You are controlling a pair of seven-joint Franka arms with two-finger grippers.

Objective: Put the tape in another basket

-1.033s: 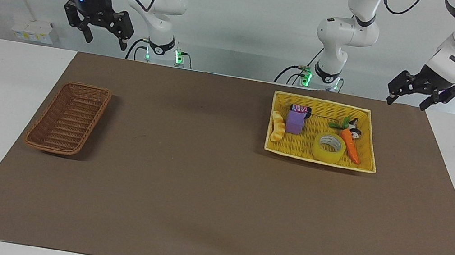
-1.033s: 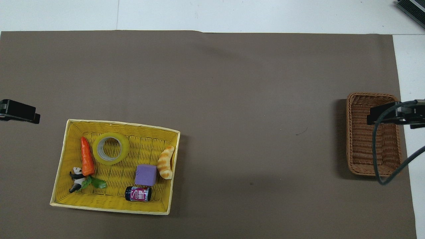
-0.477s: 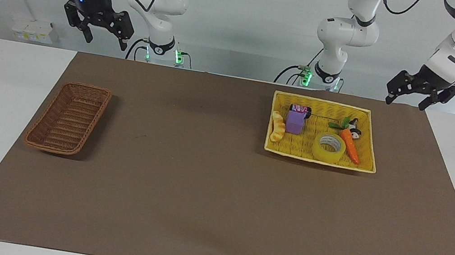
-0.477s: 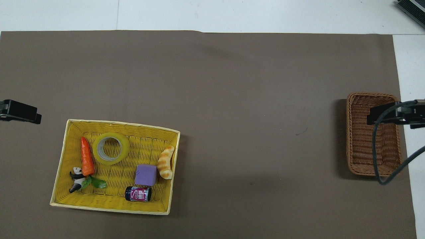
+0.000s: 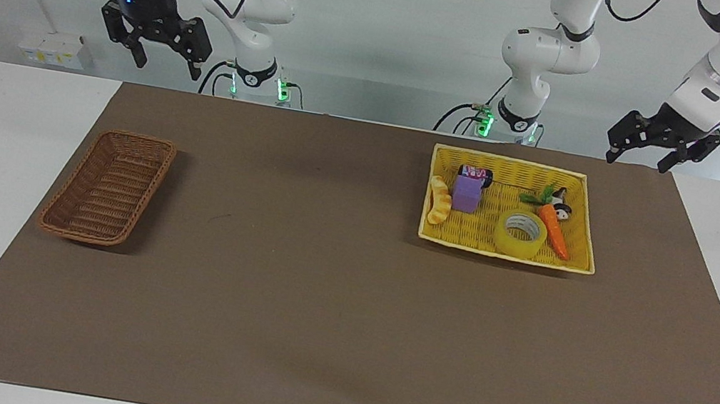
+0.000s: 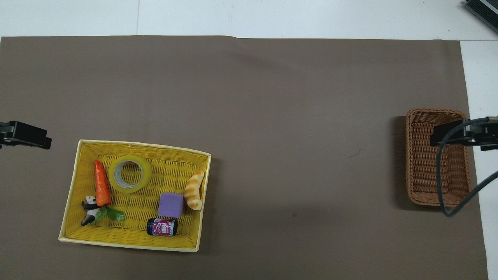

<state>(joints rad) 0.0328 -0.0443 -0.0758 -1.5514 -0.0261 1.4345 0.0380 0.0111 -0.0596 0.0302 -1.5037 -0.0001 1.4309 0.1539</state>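
Note:
The tape (image 5: 520,234) is a yellow roll lying flat in the yellow tray basket (image 5: 518,163), beside a carrot; it also shows in the overhead view (image 6: 130,174). The small brown wicker basket (image 5: 108,186) stands empty at the right arm's end of the table, and shows in the overhead view (image 6: 437,155). My left gripper (image 5: 636,161) is open and empty, raised over the mat's edge beside the yellow tray (image 6: 144,144). My right gripper (image 5: 166,69) is open and empty, raised high; in the overhead view it (image 6: 463,134) covers part of the brown basket.
The yellow tray also holds a toy carrot (image 5: 554,231), a panda figure (image 5: 561,211), a purple block (image 5: 467,194), a bread piece (image 5: 438,200) and a small dark can (image 5: 476,173). A brown mat (image 5: 318,282) covers the table.
My left gripper has drifted a little toward the yellow tray while staying raised. The right arm, the tape and both baskets have not moved.

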